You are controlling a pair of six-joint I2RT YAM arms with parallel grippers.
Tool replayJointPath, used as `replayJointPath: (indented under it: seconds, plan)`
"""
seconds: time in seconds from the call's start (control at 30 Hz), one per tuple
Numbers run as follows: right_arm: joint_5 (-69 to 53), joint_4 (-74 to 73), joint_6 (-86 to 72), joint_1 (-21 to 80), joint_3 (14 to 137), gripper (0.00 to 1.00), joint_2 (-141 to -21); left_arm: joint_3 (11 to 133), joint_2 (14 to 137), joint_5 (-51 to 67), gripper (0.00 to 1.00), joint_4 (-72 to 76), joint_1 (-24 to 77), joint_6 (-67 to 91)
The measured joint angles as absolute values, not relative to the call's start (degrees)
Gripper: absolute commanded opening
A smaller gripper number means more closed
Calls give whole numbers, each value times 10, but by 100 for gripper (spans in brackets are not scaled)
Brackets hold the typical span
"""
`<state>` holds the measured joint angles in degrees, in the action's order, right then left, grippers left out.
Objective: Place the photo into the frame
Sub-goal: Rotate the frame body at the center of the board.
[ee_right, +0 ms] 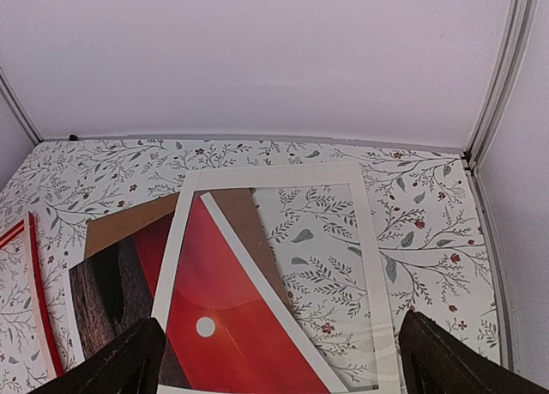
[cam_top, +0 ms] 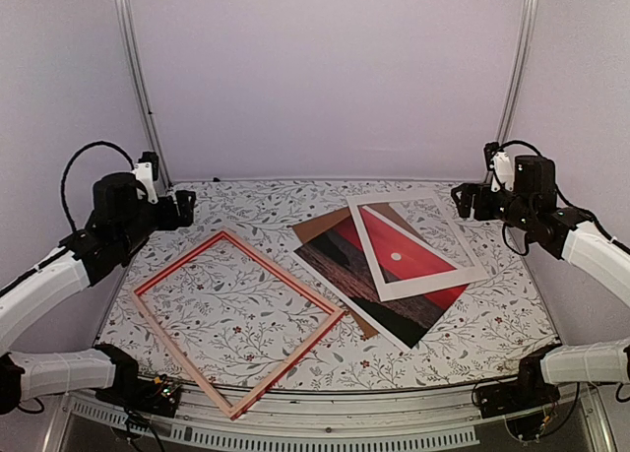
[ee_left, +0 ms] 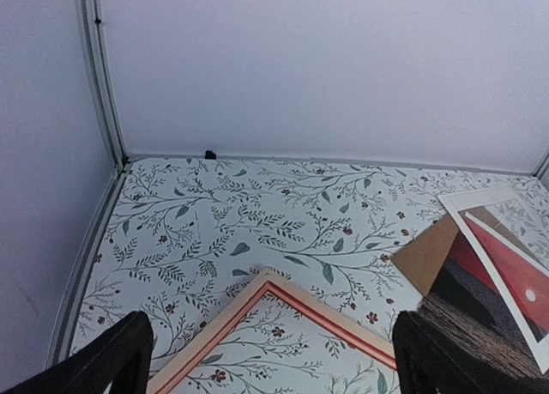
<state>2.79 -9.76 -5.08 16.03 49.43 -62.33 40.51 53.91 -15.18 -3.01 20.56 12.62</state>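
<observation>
Floral tablecloth (cam_top: pixel 246 201) carries the empty frame (cam_top: pixel 283 273) at left. The photo (cam_top: pixel 379 294) lies just right, under a white mat (cam_top: pixel 433 283). The left gripper (cam_top: pixel 183 208) and right gripper (cam_top: pixel 461 201) gape, holding nothing. Probably light, bendy, easily creased: pinch an exposed corner.

Overhead camera looks down; both wrist cameras share the photo (ee_right: pixel 223 282)

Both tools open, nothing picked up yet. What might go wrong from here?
The white mat lies across the photo and may get dragged along. The photo sits on the brown backing board; a pinch might take both. The frame has a corner at the table edge; a nudge could tip it off.
</observation>
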Motion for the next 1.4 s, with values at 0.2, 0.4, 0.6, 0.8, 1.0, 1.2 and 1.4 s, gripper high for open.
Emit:
replayJointPath:
  seconds: [0.2,0.4,0.6,0.8,1.0,1.2,1.4]
  plan:
    - [22,-98,-52,160,494,99,-627,449,571,-185,100,-136,201,204]
    - [9,-98,-56,160,495,99,-640,455,632,-175,100,-221,165,298]
    - [-12,-98,-64,160,494,99,-640,420,677,-121,100,-250,63,374]
    - [-37,-97,-69,160,495,99,-644,388,667,-125,100,-288,42,442]
    - [-57,-97,-75,159,495,99,-663,385,669,-162,100,-372,41,535]
    - [-74,-98,-80,159,495,99,-680,348,675,-150,99,-399,34,593]
    - [-81,-98,-82,159,495,99,-683,315,684,-126,89,-387,18,612]
